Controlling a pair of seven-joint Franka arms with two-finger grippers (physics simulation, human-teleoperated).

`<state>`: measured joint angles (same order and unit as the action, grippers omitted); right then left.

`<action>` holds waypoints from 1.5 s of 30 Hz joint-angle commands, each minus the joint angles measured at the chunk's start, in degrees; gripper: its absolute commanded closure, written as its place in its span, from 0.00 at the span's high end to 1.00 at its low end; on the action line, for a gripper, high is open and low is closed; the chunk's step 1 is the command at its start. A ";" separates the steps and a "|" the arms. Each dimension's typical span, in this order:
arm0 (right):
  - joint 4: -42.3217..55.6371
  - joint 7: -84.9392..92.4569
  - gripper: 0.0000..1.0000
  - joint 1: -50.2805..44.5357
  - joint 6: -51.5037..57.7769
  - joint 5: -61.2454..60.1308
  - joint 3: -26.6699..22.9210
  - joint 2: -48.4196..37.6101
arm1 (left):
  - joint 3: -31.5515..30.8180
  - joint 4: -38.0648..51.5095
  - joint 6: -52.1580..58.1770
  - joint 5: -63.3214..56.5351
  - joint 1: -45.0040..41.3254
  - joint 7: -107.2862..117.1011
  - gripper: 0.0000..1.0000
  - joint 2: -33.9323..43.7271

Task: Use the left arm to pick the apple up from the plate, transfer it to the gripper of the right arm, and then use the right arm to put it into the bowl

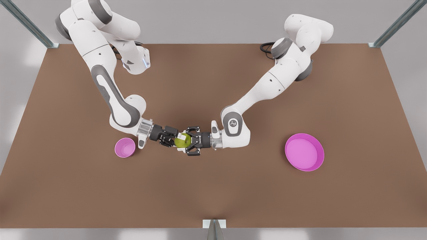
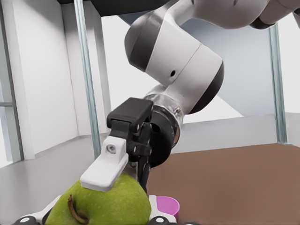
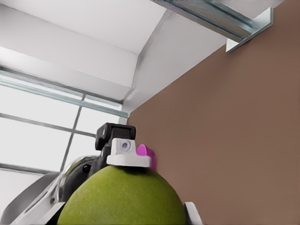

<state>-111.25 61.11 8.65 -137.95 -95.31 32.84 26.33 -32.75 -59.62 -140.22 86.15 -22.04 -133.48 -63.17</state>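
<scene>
Both arms, the right arm (image 1: 100, 66) at upper left and the left arm (image 1: 267, 90) at upper right, have rounded white shells with grey joint bands and small dark screw holes. Black cables (image 1: 266, 48) loop at the base. Silver wrist collars (image 1: 144, 128) lead to the black right gripper (image 1: 178, 140) and left gripper (image 1: 186, 141), each with white finger pads (image 2: 105, 166).

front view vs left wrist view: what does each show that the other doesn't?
Front view: the plate at its right, and the left gripper meeting the right gripper mid-table. Left wrist view: the stem on the apple and a right-gripper pad resting on top. Shared: the apple held between both grippers, the bowl beyond the right arm.
</scene>
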 commanded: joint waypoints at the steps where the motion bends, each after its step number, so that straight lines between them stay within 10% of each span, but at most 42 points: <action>1: 0.16 3.05 0.76 0.05 -0.92 -0.05 0.03 -0.05 | -0.04 -0.06 0.21 -0.20 -0.02 -0.73 0.81 0.07; 5: 0.16 3.05 0.76 0.14 -0.92 0.04 0.03 -0.05 | -0.04 0.03 0.21 -0.20 -0.02 -0.73 0.81 0.07; 6: 0.16 3.05 0.76 0.14 -0.92 0.04 0.03 -0.05 | -0.12 -0.15 0.21 -0.11 0.07 -0.12 1.00 -0.02; 19: -1.16 6.30 0.76 6.29 -0.04 4.08 0.03 -1.19 | 0.31 -5.77 9.26 -6.25 9.47 5.23 1.00 2.26; 23: -2.83 -2.40 0.75 14.63 5.14 27.09 -0.06 -3.12 | 0.31 -13.07 21.83 -62.67 27.22 50.85 1.00 17.03; 28: -2.30 -10.65 0.75 22.37 12.44 48.81 -0.15 -4.09 | 6.73 -10.88 46.96 -96.08 33.20 90.58 1.00 28.36; 33: -3.45 -16.72 0.75 24.57 13.94 65.07 -0.76 -5.15 | 13.48 -11.40 56.11 -95.65 32.51 134.10 1.00 44.97; 34: -3.10 -19.18 0.75 24.75 13.85 69.55 -0.76 -5.23 | 26.21 -15.35 53.66 -92.76 23.38 134.18 1.00 49.10; 36: -2.92 -20.33 0.75 25.54 13.15 73.77 -1.03 -5.06 | 30.81 -29.40 48.02 -88.26 21.25 133.48 1.00 59.65; 45: -0.28 -34.39 0.75 25.19 8.67 85.73 -1.46 -1.37 | 31.52 -28.10 49.17 -90.02 19.32 136.20 1.00 57.29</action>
<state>-111.67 46.24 33.88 -127.66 -13.20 31.34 24.83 -1.24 -87.78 -92.72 -3.82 -2.65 -41.98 -5.94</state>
